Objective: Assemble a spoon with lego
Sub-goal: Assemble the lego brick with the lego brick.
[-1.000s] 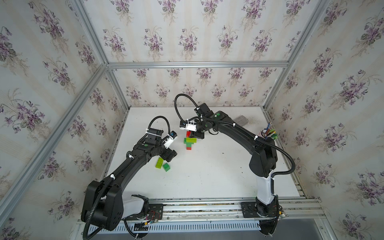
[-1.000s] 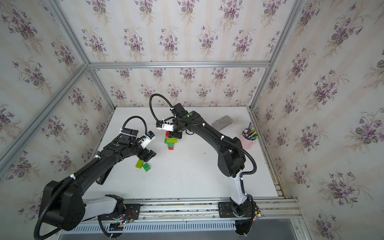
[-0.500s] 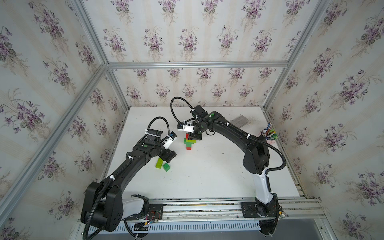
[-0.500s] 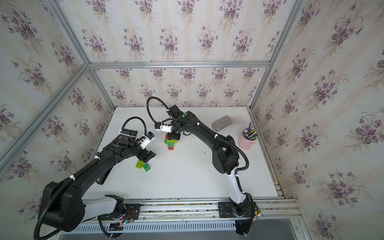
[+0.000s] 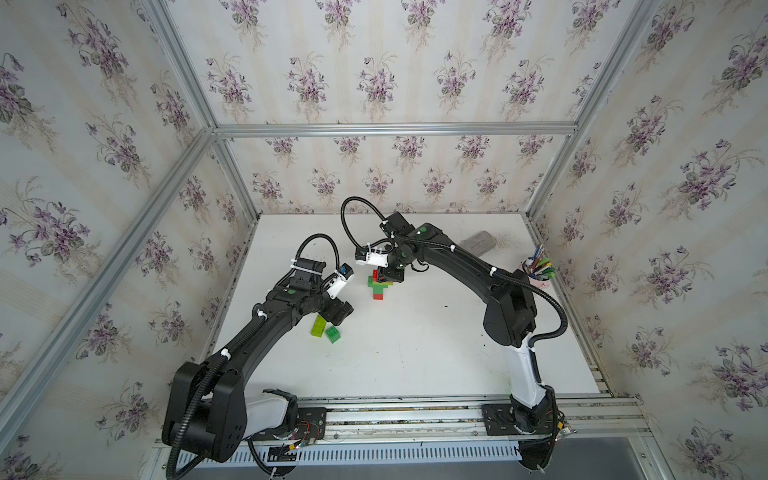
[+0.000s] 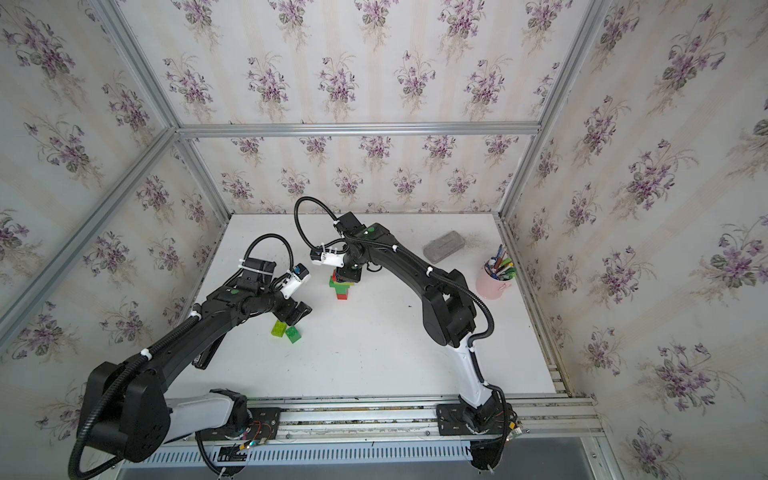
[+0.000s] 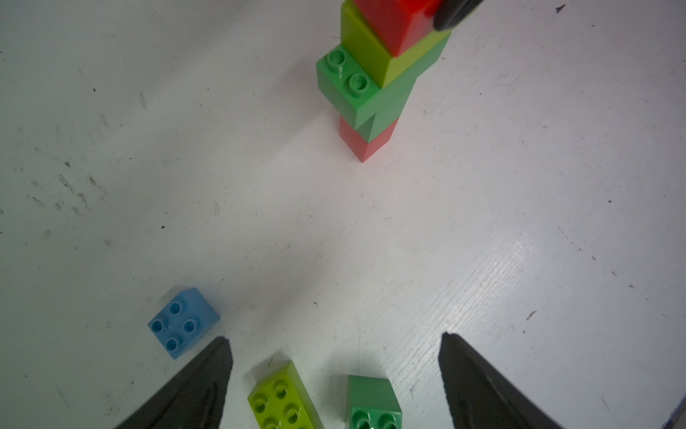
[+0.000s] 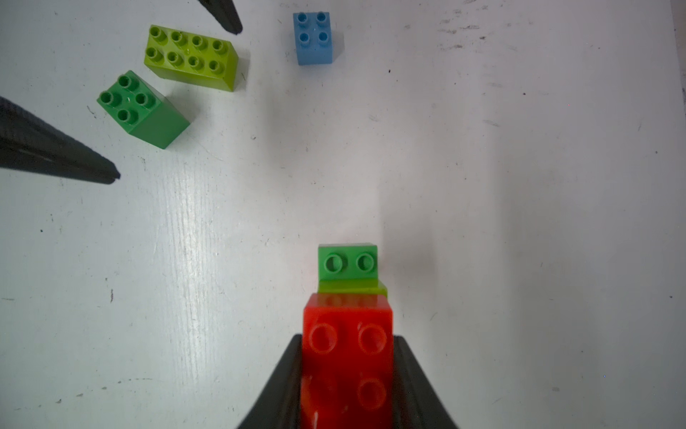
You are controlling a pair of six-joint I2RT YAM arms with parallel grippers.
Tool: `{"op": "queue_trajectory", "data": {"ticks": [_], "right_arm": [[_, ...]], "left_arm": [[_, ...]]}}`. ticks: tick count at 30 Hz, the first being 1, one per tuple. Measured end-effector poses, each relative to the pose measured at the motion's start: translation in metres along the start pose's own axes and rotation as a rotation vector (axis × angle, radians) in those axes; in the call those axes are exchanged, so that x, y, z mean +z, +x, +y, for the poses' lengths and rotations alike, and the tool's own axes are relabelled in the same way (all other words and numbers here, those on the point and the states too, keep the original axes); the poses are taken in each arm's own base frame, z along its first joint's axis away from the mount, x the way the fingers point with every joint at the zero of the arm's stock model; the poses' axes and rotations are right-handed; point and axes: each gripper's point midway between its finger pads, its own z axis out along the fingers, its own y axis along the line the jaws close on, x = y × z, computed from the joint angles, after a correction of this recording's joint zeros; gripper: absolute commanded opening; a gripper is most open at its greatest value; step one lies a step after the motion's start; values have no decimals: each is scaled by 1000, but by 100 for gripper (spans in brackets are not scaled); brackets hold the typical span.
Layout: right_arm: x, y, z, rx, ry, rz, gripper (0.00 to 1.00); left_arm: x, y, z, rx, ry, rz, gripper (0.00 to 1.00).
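Atop the spoon (image 8: 347, 262), red brick (image 8: 347, 371) pinched in right gripper (image 8: 348, 338)

Left claw (image 7: 334, 337) spread wide; right claw (image 8: 348, 336) pinched on red brick (image 8: 349, 364).

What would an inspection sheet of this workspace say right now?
Surface: white table, scuffed, dark specks.
Job's things: upright brick stack of red, green and lime, with a red brick on top; loose lime brick, green brick and blue brick, studs up, apart.
Clutter: grey block and pink cup of pens, on the table's right side.
Grippers: left gripper open, empty, over the lime and green bricks; right gripper shut on the red brick.
Cables: black cables loop over both wrists, clear of bricks.
Surroundings: floral walls, aluminium frame.
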Motion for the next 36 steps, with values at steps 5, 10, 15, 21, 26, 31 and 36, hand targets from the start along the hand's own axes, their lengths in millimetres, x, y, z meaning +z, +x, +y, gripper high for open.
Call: {"op": "queue_trajectory", "data": {"ticks": [5,10,15,21,26,31,36], "right_arm": [[1,1,-2,4,-4,-5,28],[3,1,-2,9,-18,-15,28],[8,3,-1,20,-55,-30,27],[14,7,2,42,-82,-22,28],[7,1,0,43,-74,-34,43],[-1,0,1,57,-73,-11,57],[-8,-9,-7,55,-41,-36,62]], "left_arm": [[1,1,0,-1,2,3,90],[1,1,0,-2,3,5,90],[1,1,0,-2,3,5,90],[1,1,0,-2,2,6,90],[2,1,0,-4,2,6,90],[2,2,0,-12,2,8,90],[0,2,0,-24,2,9,90]]}}
